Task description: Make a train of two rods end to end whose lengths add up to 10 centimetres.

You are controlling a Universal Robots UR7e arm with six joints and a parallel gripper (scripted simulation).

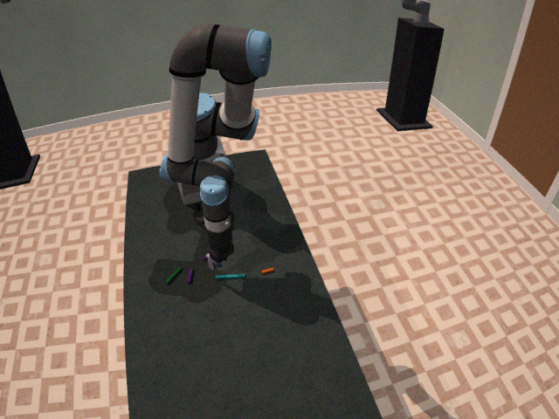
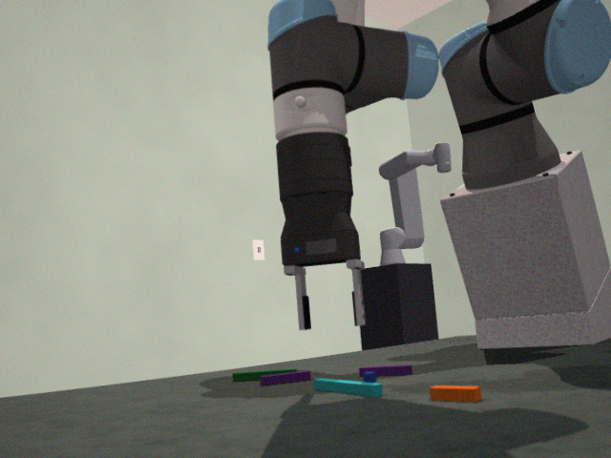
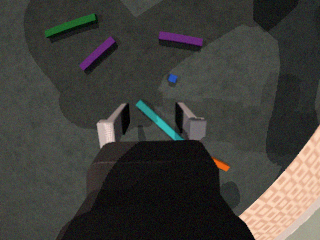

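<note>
My gripper (image 1: 211, 264) (image 2: 331, 315) (image 3: 152, 112) is open and empty, hanging well above the dark mat (image 1: 225, 360) (image 2: 148, 424). A turquoise rod (image 1: 230, 276) (image 2: 347, 386) (image 3: 160, 122) lies flat below it and shows between the fingers in the wrist view. A small blue rod (image 2: 368, 377) (image 3: 172, 79) lies just beyond the turquoise one. One purple rod (image 2: 385, 370) (image 3: 180, 39) (image 1: 206, 258) lies farther back, and another purple rod (image 1: 190, 275) (image 2: 284, 378) (image 3: 98, 54) lies beside a green rod (image 1: 174, 275) (image 2: 263, 375) (image 3: 71, 26). An orange rod (image 1: 267, 271) (image 2: 454, 393) (image 3: 220, 164) lies apart, off the turquoise rod's far end.
The arm's grey base block (image 2: 528, 256) stands at the back of the mat. The mat's right edge (image 1: 315, 271) meets a tiled floor. Black pedestals (image 1: 413, 72) stand far off on the floor.
</note>
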